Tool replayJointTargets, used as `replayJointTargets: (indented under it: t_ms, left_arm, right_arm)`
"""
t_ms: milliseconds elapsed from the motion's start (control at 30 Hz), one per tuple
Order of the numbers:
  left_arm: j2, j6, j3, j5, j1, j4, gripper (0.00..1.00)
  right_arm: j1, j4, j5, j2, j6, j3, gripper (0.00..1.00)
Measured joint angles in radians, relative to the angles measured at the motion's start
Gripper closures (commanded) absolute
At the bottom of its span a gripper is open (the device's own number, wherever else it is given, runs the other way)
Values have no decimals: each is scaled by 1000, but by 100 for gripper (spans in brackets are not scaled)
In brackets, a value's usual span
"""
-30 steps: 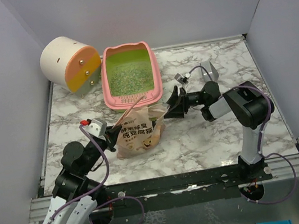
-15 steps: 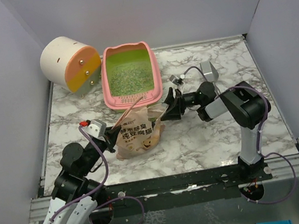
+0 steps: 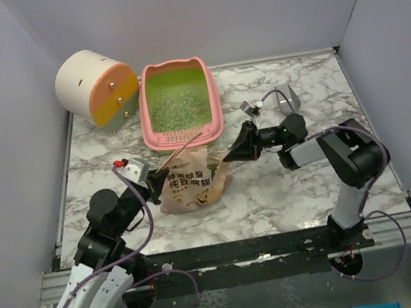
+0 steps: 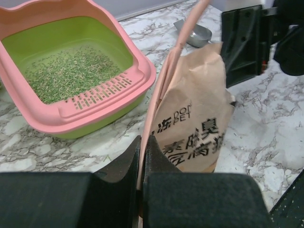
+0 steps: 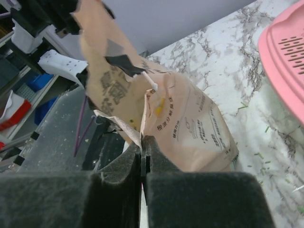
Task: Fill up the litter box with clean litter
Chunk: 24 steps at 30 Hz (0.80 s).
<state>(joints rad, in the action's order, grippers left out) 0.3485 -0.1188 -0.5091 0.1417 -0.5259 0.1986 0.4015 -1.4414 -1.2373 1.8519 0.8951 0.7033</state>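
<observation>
The pink litter box stands at the back of the table, and a thin layer of greenish clean litter covers its lime-green floor. In front of it a tan printed pouch stands upright. My left gripper is shut on the pouch's left edge, which runs between the jaws in the left wrist view. My right gripper is shut on the pouch's right edge. From the left wrist I see the litter box, the litter and the pouch.
A cream-and-orange cylinder lies at the back left beside the litter box. A grey metal scoop rests on the marble table behind my right arm. A few stray granules lie on the marble near the pouch.
My right gripper, open half a second ago, has shut on the pouch's right edge. The pouch and my left gripper have shifted slightly.
</observation>
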Motion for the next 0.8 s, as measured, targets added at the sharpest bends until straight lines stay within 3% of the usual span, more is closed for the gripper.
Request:
replayJointTargets:
  t_ms: [133, 267, 367, 567, 800]
  left_arm:
    - [121, 17, -35, 16, 0, -45, 100]
    - [273, 44, -107, 63, 0, -85, 100]
    - [331, 64, -124, 95, 0, -116, 100]
    - [330, 76, -76, 119, -5, -169, 100]
    - [221, 66, -19, 120, -6, -173, 100]
  right_arm:
    - [-23, 130, 32, -237, -109, -120, 99]
    - [-26, 533, 125, -566, -328, -135, 99]
    - [-29, 738, 206, -710, -418, -136, 99]
    - [-31, 930, 339, -768, -443, -217, 99]
    - [-37, 999, 470, -848, -371, -317, 99]
